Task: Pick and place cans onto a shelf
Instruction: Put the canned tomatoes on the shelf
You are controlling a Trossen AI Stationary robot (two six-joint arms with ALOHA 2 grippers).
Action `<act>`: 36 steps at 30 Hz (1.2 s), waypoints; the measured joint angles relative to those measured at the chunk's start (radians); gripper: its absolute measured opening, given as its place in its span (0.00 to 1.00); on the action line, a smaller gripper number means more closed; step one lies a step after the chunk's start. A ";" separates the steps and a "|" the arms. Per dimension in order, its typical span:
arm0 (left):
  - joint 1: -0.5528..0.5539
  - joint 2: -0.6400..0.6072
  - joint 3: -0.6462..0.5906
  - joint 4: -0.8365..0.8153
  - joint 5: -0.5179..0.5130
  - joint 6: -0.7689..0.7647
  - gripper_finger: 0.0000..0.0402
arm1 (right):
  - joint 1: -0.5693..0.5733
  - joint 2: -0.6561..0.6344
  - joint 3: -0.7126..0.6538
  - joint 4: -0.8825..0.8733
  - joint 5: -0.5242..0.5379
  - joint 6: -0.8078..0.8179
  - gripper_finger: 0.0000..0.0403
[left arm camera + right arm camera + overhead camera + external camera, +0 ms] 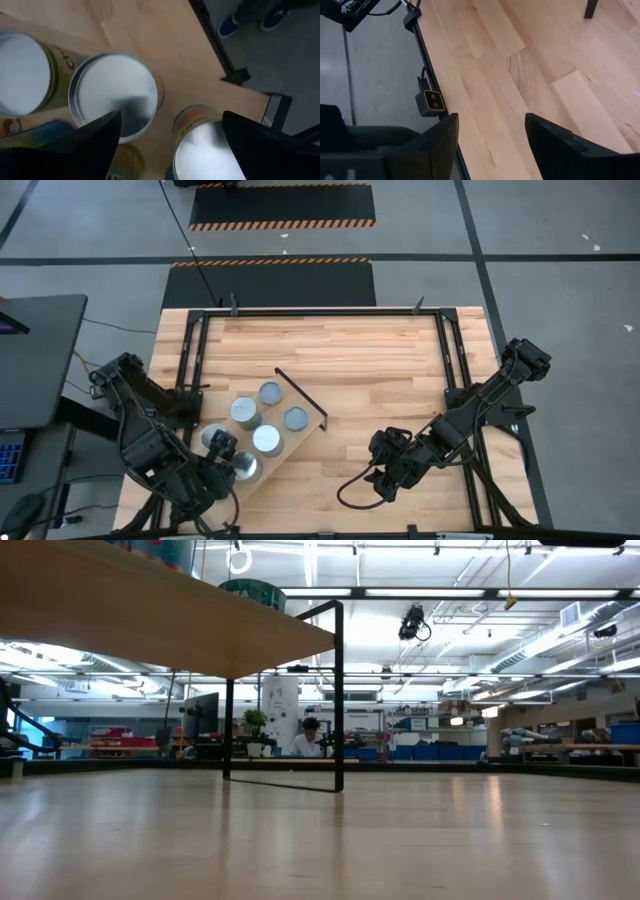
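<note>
The shelf [300, 402], a light plywood board in a thin black frame, stands slanted on the left half of the table. Several cans with silver tops stand on it, among them one near the middle [266, 439] and one at its near end [243, 467]. My left gripper [225, 450] hovers open over the shelf's near end. In the left wrist view [170, 120] its fingers stand apart above the cans, with one can [200, 150] below the gap and a larger-looking one [115, 95] beside it. My right gripper [385, 480] is open and empty over the tabletop at the near right.
The low view looks under the raised board [150, 620], past its black frame leg [338, 690]. A small camera [431, 100] sits at the table's near edge by my right gripper [492, 125]. Black rails [455, 370] run along the table's sides. Bare wood lies between the shelf and my right arm.
</note>
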 joint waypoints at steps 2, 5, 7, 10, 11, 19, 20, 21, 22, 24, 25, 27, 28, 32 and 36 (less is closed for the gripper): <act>0.000 0.000 0.000 0.016 -0.002 -0.003 0.88 | 0.000 0.000 0.000 0.000 0.000 0.000 0.59; 0.000 0.000 0.000 0.019 0.000 -0.002 0.88 | 0.000 0.000 0.000 0.000 0.000 0.002 0.59; 0.000 0.000 0.007 -0.003 0.002 -0.003 0.88 | 0.000 0.000 0.000 0.000 0.000 0.002 0.59; 0.000 0.000 0.043 -0.034 0.004 -0.009 0.88 | 0.000 0.000 0.000 0.000 0.000 0.002 0.59; 0.000 -0.001 0.051 -0.041 0.004 -0.011 0.88 | 0.000 0.000 0.000 0.000 0.000 0.002 0.59; -0.012 0.003 -0.001 -0.096 0.022 -0.007 0.88 | -0.002 0.000 0.000 0.000 0.004 0.001 0.59; -0.012 0.003 -0.006 -0.088 0.022 -0.007 0.88 | -0.002 0.000 0.000 0.000 0.006 0.002 0.59; -0.012 0.002 -0.009 -0.085 0.023 -0.007 0.88 | -0.002 0.000 0.000 0.000 0.007 0.002 0.59; -0.012 0.001 -0.012 -0.078 0.022 -0.007 0.88 | -0.002 0.000 0.000 0.000 0.007 0.002 0.59; -0.016 0.001 -0.015 -0.051 0.019 -0.008 0.88 | -0.003 0.000 0.000 0.000 0.008 0.002 0.59; -0.016 0.001 -0.016 -0.038 0.018 -0.009 0.88 | -0.003 0.000 0.000 0.000 0.008 0.002 0.59; -0.016 0.001 -0.016 -0.015 0.019 -0.010 0.88 | -0.003 0.000 0.000 0.000 0.008 0.003 0.59; -0.016 0.002 -0.016 -0.003 0.020 -0.011 0.88 | -0.003 0.000 0.000 0.001 0.008 0.003 0.59; -0.016 0.002 -0.016 -0.008 0.020 -0.011 0.88 | -0.003 0.000 0.000 0.007 0.008 0.003 0.59; -0.016 0.003 0.004 -0.005 0.020 -0.012 0.88 | -0.003 0.000 0.000 0.008 0.008 0.003 0.59</act>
